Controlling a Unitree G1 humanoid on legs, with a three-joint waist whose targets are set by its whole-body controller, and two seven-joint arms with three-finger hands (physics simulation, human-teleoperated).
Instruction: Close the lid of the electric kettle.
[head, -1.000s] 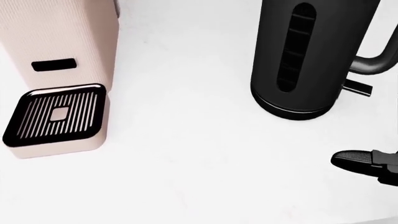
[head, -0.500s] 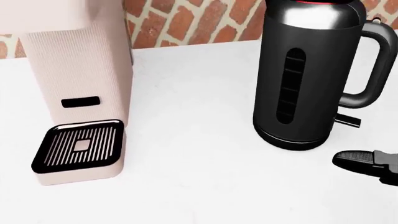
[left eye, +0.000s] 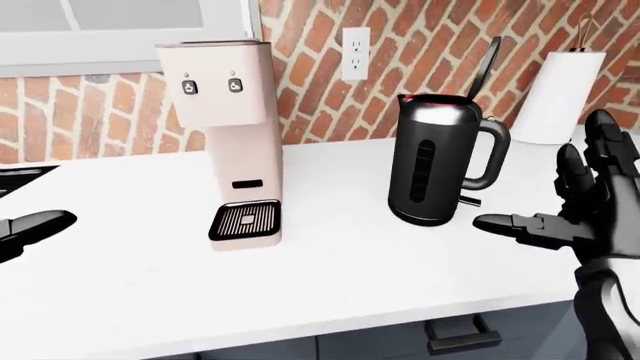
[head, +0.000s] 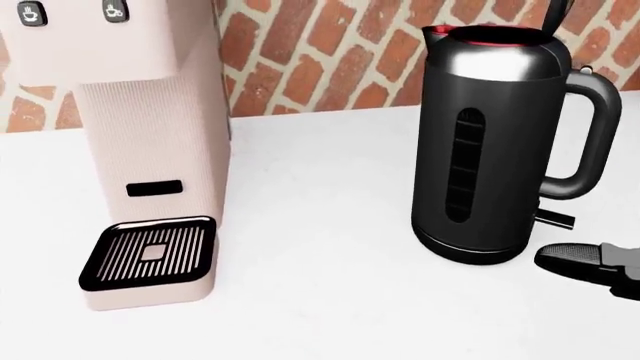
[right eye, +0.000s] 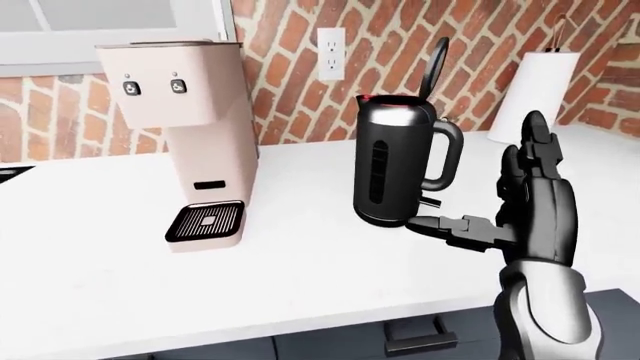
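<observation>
A black electric kettle (left eye: 432, 161) stands on the white counter (left eye: 330, 262), right of centre in the left-eye view. Its lid (left eye: 487, 66) stands open, tilted up above the handle. It also shows in the head view (head: 490, 150). My right hand (left eye: 575, 202) is open with fingers spread, to the right of the kettle and apart from it. One finger (head: 585, 262) reaches into the head view at the kettle's base. My left hand (left eye: 25, 229) shows only as a dark tip at the left edge of the left-eye view.
A pink coffee machine (left eye: 232, 135) with a black drip grille (left eye: 245, 220) stands left of the kettle. A paper towel roll (left eye: 562, 94) stands at the right by the brick wall. A wall outlet (left eye: 356, 54) is above the counter.
The head camera has tilted upward: the kettle and coffee machine slid down in the view and the brick wall and kettle top came in. The right finger stays at the same place.
</observation>
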